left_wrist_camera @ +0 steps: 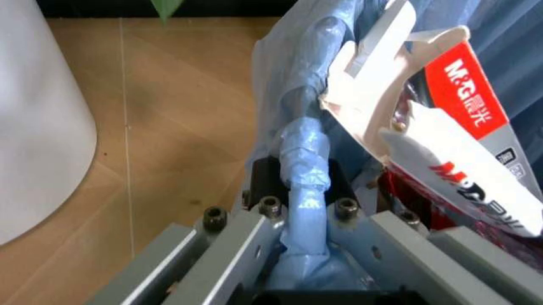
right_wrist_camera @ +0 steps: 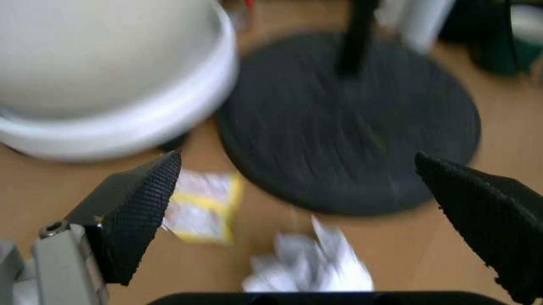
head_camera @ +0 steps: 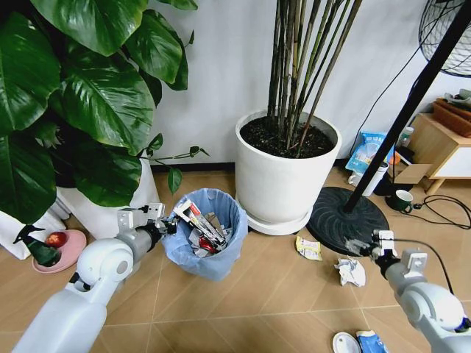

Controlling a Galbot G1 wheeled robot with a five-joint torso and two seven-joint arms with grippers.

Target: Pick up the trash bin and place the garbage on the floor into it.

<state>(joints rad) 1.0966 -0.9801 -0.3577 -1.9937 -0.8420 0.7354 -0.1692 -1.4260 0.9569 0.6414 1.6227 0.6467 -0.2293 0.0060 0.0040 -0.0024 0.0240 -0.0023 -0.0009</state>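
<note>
Right under my left wrist, my left gripper (left_wrist_camera: 306, 210) is pinched on the rim of the trash bin (head_camera: 202, 235), the pale blue bag (left_wrist_camera: 301, 152) bunched between the jaws. Past my fingers, a red-and-white packet (left_wrist_camera: 458, 146) leans inside the bin among other wrappers. My right gripper (right_wrist_camera: 314, 210) hangs low with its black fingers (right_wrist_camera: 136, 210) spread wide; crumpled white paper (right_wrist_camera: 309, 267) lies on the floor (head_camera: 250, 294) between them, and a yellow-and-white wrapper (right_wrist_camera: 203, 206) lies just beyond the paper, beside one finger. Farther out from that hand sit the black fan base (right_wrist_camera: 348, 121) and the big white plant pot (right_wrist_camera: 110, 70). To the left of the right arm, a white round lid (head_camera: 346, 343) and a blue-white packet (head_camera: 372, 342) lie on the planks.
</note>
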